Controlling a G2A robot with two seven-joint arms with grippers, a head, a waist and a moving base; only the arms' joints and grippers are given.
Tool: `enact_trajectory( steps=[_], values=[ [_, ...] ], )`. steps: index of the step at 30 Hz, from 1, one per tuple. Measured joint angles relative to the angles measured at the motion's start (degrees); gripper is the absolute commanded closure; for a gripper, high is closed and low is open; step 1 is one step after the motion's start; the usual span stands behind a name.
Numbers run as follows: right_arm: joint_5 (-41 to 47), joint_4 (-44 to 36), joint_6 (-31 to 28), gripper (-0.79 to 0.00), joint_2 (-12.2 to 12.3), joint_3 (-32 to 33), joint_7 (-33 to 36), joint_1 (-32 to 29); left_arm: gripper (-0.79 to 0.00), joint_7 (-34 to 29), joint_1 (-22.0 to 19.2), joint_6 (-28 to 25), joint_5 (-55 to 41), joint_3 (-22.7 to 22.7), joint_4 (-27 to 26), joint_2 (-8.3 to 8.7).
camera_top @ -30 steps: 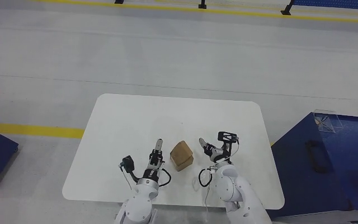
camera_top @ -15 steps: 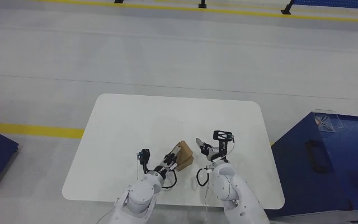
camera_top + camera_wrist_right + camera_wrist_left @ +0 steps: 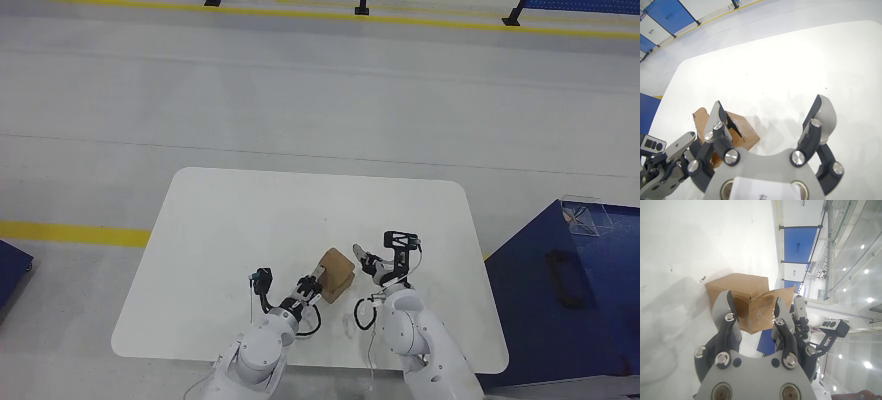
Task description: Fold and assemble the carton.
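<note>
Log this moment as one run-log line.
carton: on table, one flap sticking out | left hand: half shut, straddling carton corner | right hand: open, empty, beside carton

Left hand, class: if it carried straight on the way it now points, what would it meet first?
The left hand would meet the cardboard box first: its corner sits straight ahead, between the half-shut fingers. The gap is hard to judge; they may already touch.
</note>
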Motion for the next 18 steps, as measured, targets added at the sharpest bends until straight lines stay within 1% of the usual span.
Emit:
enact_trajectory(
  steps=[2,6,11,18],
  values=[
    [-0.81,0.52,-0.89,-0.785,0.07,-0.37,0.46,0.12,-0.4,0.55,-0.18,0.14,0.31,0.46,0.35,-0.01],
    [-0.25,2.08,-4.53,-0.785,0.2,-0.98,2.64,0.49,-0.372,0.92,-0.7,-0.26,-0.39,0.83,1.41,-0.04],
    [0.68,4.73,-5.4,-0.785,0.18,-1.07,3.29,1.65,-0.363,1.18,-1.34,-0.87,-1.04,1.19,2.51,-0.03],
    [1.87,6.45,-6.7,-0.785,0.29,-0.86,4.55,2.59,-0.369,1.58,-2.2,-0.82,-1.56,1.72,3.94,-0.02]
  ],
)
